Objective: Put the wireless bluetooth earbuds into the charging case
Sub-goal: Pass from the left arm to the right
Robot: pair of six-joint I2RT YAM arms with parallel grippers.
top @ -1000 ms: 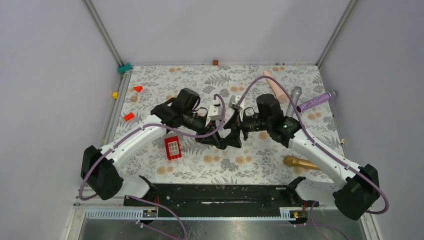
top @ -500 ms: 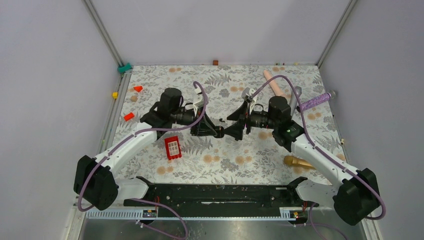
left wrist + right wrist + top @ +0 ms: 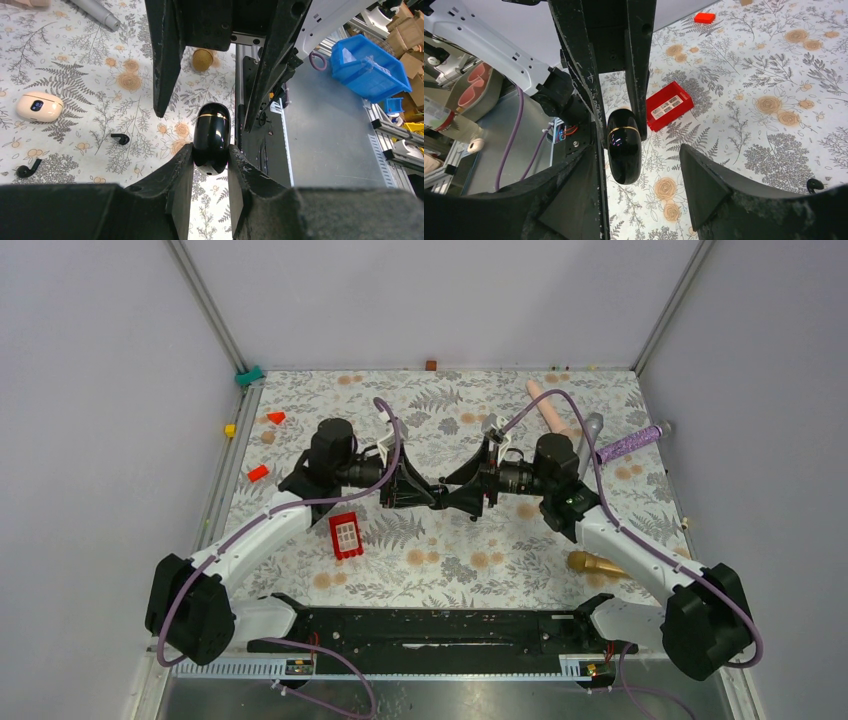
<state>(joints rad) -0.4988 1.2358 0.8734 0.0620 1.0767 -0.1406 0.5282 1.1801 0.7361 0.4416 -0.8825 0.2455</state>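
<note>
A glossy black charging case (image 3: 211, 132) with a gold band is closed and held above the table, pinched at one end by my left gripper (image 3: 211, 160). My right gripper (image 3: 641, 175) faces it tip to tip and is open, its fingers (image 3: 704, 185) on either side of the case's (image 3: 624, 145) free end. The two grippers meet over the table's middle (image 3: 441, 496). Two tiny black earbuds (image 3: 120, 138) (image 3: 27, 169) lie loose on the floral table below. One earbud (image 3: 815, 185) shows at the right wrist view's edge.
A beige earbud case (image 3: 39, 106) lies near the earbuds. A red block (image 3: 345, 535) sits by the left arm. A gold microphone (image 3: 598, 563), a grey cylinder (image 3: 590, 430), a purple handle (image 3: 630, 445) and a pink rod (image 3: 548, 408) lie on the right. Small red pieces (image 3: 258, 473) lie far left.
Both wrists have drawn apart, the left to the left and the right to the right. The fingers have levelled out and now point at each other.
</note>
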